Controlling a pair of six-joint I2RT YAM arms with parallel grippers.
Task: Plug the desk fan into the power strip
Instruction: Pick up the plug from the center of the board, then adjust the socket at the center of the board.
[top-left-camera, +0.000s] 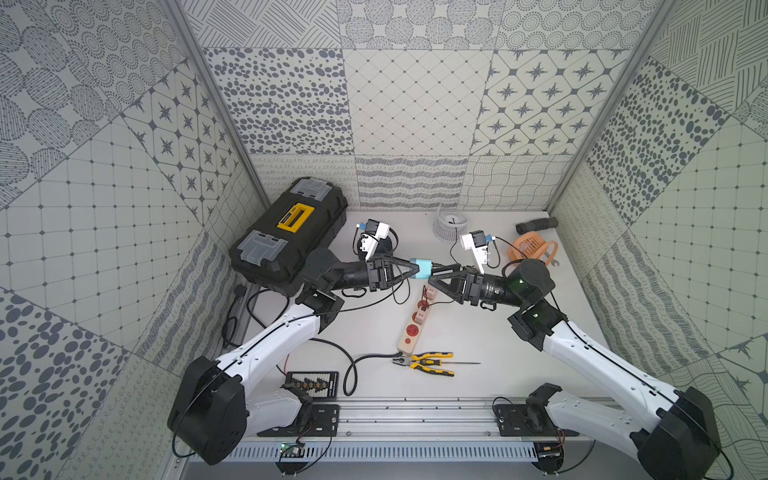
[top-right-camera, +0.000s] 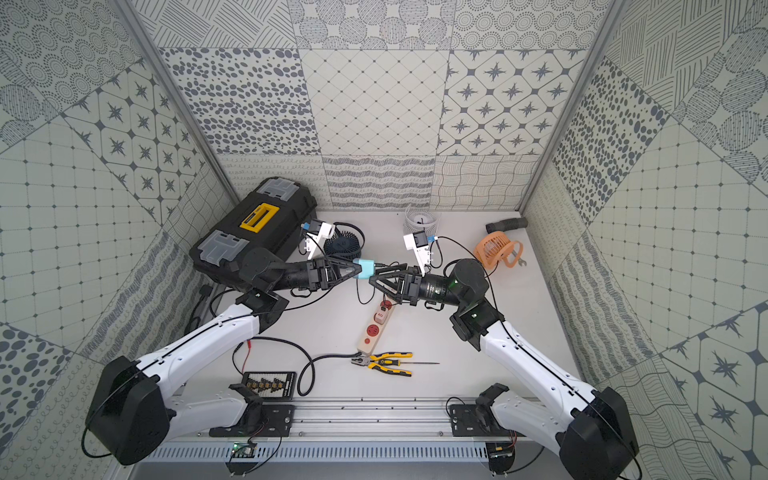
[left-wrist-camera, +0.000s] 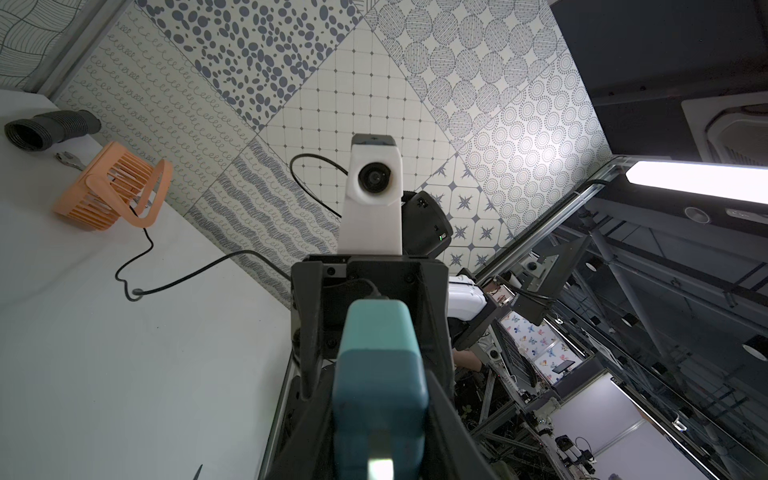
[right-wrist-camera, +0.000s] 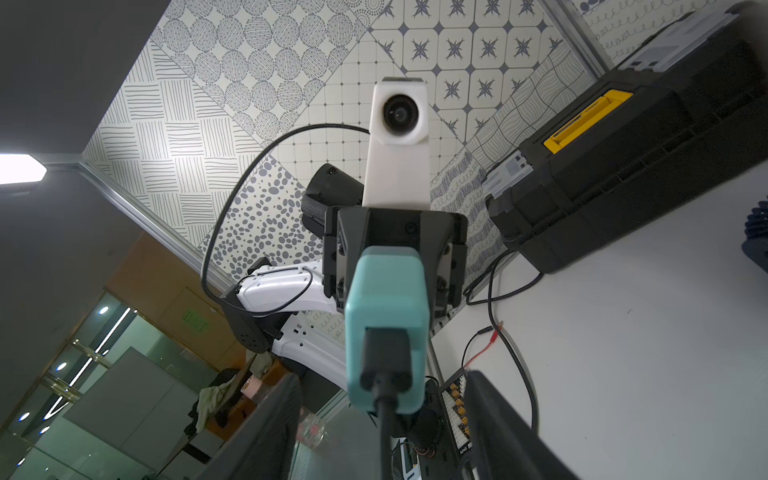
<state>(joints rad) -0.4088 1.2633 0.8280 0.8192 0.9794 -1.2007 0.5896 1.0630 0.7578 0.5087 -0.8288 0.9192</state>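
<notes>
L hand (top-left-camera: 411, 268) is squeezing the teal plug block (top-left-camera: 423, 268) tight, holding it up in the air. Below it, the power strip (top-left-camera: 415, 326) is lying flat on the counter (top-left-camera: 469, 332), btwn both arms, red holes facing up. R hand (top-left-camera: 434, 275) is sitting half open round the black cord end (right-wrist-camera: 386, 353), not touching it. Plug is prob. light, hard & smooth, so gripping its flat sides is looking safest; cord is bendy.
</notes>
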